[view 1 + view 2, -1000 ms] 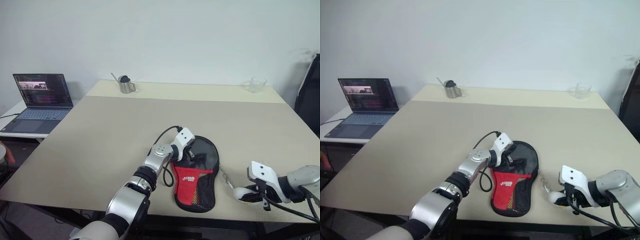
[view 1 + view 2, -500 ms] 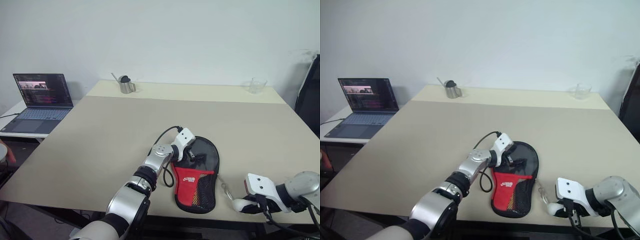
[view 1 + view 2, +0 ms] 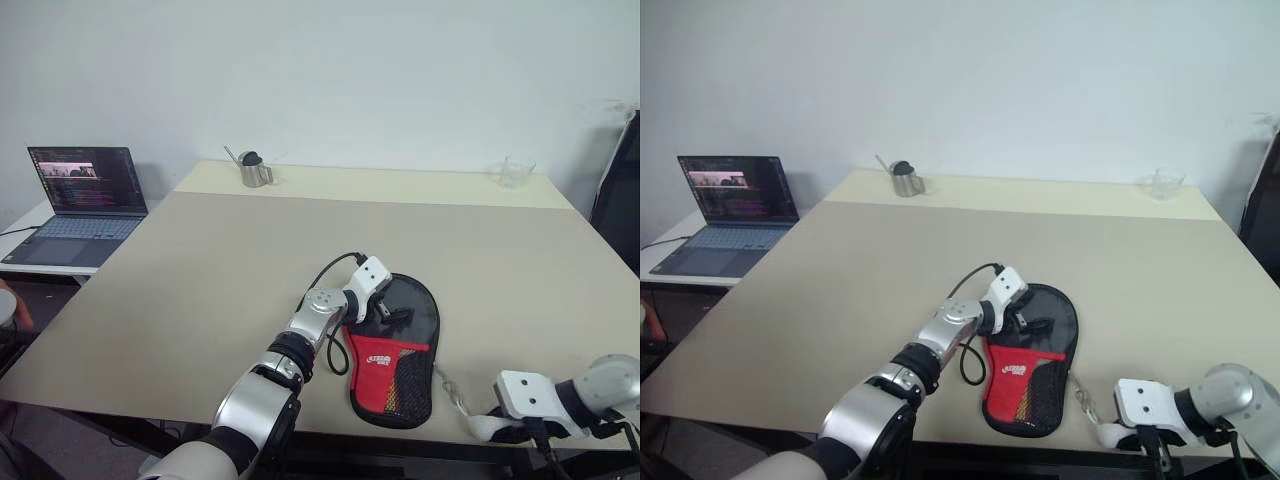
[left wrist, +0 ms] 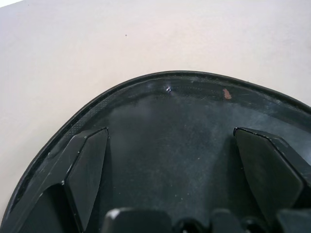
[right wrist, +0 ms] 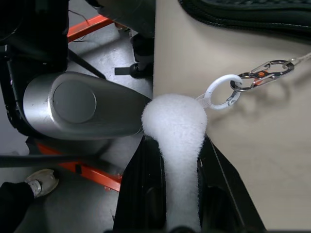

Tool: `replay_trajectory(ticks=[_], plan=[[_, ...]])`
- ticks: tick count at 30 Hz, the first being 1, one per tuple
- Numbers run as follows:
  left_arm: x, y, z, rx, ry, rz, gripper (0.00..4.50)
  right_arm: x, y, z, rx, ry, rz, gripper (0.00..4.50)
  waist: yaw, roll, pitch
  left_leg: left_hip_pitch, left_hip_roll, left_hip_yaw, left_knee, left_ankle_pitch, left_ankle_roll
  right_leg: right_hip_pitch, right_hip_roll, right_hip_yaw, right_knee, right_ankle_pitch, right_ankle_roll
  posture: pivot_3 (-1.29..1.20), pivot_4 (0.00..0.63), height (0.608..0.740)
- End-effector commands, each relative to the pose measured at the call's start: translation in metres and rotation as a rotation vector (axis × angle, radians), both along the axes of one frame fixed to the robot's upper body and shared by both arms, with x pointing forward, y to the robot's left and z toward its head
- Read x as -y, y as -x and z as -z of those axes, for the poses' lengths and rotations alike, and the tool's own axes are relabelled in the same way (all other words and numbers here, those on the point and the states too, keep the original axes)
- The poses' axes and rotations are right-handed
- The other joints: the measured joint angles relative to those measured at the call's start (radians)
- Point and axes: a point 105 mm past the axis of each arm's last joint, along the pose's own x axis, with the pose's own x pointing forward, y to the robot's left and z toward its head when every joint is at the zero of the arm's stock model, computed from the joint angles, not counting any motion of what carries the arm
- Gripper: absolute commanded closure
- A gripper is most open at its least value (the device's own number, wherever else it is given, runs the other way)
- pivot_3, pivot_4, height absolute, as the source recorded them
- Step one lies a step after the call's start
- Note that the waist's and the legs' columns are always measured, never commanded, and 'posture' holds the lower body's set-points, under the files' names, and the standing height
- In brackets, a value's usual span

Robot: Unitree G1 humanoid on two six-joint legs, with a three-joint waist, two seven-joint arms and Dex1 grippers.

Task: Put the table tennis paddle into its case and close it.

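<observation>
The black and red case (image 3: 395, 345) lies flat near the table's front edge, handle end toward me. My left gripper (image 3: 388, 310) rests on its round black top, fingers (image 4: 90, 165) spread open over the dark surface (image 4: 170, 145). The table tennis paddle is hidden. At the front right corner my right gripper (image 3: 500, 430) is shut on a white fuzzy tab (image 5: 175, 116). The tab joins a white ring (image 5: 221, 91) and a metal clip (image 5: 265, 72), and a thin cord (image 3: 450, 382) runs from there to the case's right side.
A laptop (image 3: 85, 200) stands open on a side table at the left. A small metal jug (image 3: 252, 170) and a clear cup (image 3: 513, 171) sit at the far edge. A dark object (image 3: 620, 190) is at the right border. The right gripper hangs over the table's front edge (image 5: 154, 63).
My right gripper has drawn back and down toward the table's front edge, rolling as it went, with the white tab still in it. The left gripper and the case stayed put.
</observation>
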Motion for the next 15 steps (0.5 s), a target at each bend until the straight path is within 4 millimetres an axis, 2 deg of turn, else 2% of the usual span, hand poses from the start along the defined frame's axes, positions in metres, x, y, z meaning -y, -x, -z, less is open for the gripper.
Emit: replay_trajectory(ticks=[1, 7, 15], plan=[[-0.023, 0.008, 0.045, -0.120, -0.116, -0.053, 0.00, -0.003, 0.019, 0.006, -0.075, 0.023, -0.055, 4.22, 0.000, 0.000, 0.000, 0.000, 0.000, 0.000, 0.000, 0.000, 0.000, 0.000, 0.000, 0.000, 0.000, 0.000, 0.000, 0.00, 0.150, 0.740], [-0.023, 0.008, 0.045, -0.123, -0.117, -0.055, 0.00, -0.018, 0.031, 0.000, -0.088, 0.017, -0.112, 4.23, 0.001, 0.000, -0.001, 0.000, 0.000, -0.001, 0.000, 0.001, 0.002, 0.001, 0.000, -0.001, 0.000, -0.002, 0.000, 0.00, 0.150, 0.740], [-0.023, 0.011, 0.050, -0.129, -0.124, -0.052, 0.00, -0.036, 0.047, 0.002, -0.125, 0.027, -0.171, 4.24, -0.001, 0.000, -0.001, 0.001, 0.000, -0.001, 0.000, -0.001, -0.001, 0.000, -0.001, -0.001, 0.000, -0.002, -0.001, 0.00, 0.150, 0.740]])
